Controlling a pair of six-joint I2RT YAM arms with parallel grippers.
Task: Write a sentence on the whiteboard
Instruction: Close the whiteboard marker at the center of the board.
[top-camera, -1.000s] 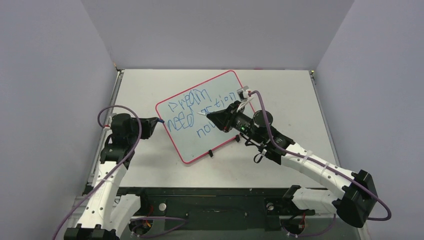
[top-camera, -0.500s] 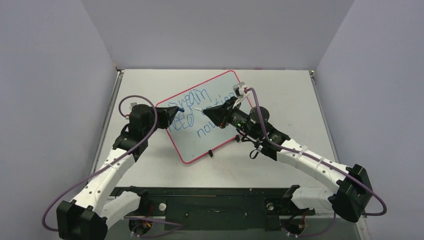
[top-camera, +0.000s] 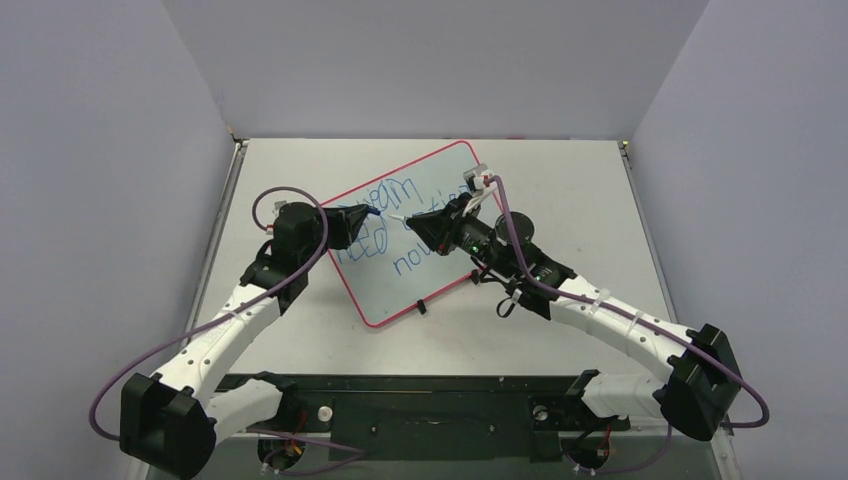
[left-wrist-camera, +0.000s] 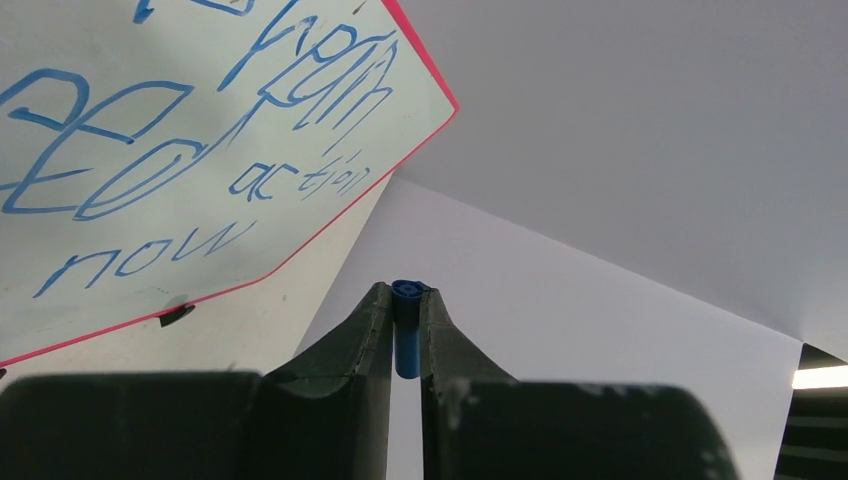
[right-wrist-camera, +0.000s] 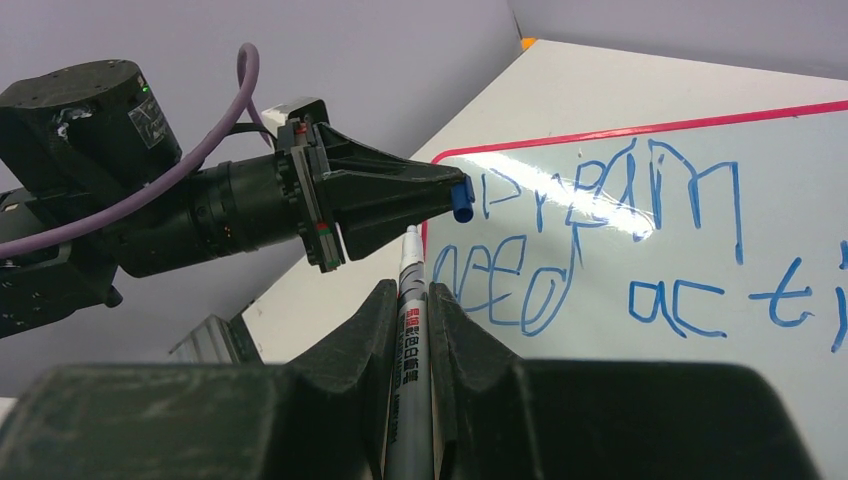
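Right fingers clamped on a marker, its tip out ahead of them. Left fingers pinched on a blue cap, facing the right ones, cap and tip near but apart. Board lies skewed on the table beneath both. Sentence, three blue rows, sits well below the right fingers. Board likely light, stiff and glossy, apt to slide under pen pressure. Best held at the red rim, off the ink, which should smear. Table pale, matte. Plain grey walls on three sides.
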